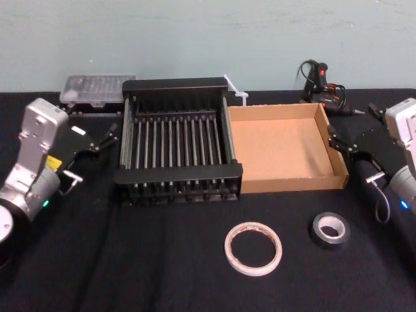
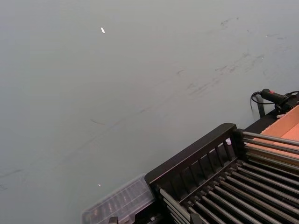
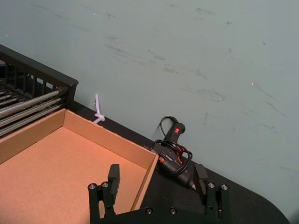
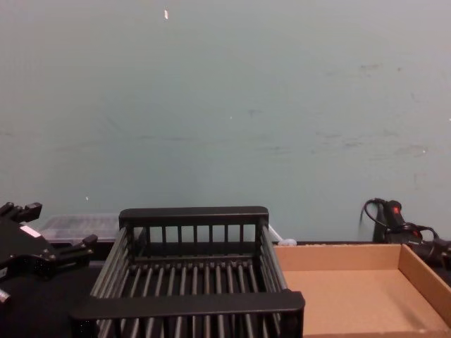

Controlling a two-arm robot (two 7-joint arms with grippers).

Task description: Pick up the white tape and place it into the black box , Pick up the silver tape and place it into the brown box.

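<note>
Now, white tape [image 1: 253,268]: flat on table [image 1: 149,260], front of brown box [image 1: 292,182].
Silver tape [image 1: 318,233]: near, to its right.
Left gripper [image 1: 105,138]: open, empty, beside black box [image 1: 179,174].
Right gripper [image 3: 158,179]: open, empty, at the brown box's right wall.
Risk: thin flat ring likely slips the fingers; rolls swapped between boxes.

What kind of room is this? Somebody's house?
Probably a robot lab or workshop, not a house. A black-covered table stands against a bare scuffed wall, a corded hand tool and a clear plastic case lie at the back, and the left gripper and right gripper sit at its sides.
</note>
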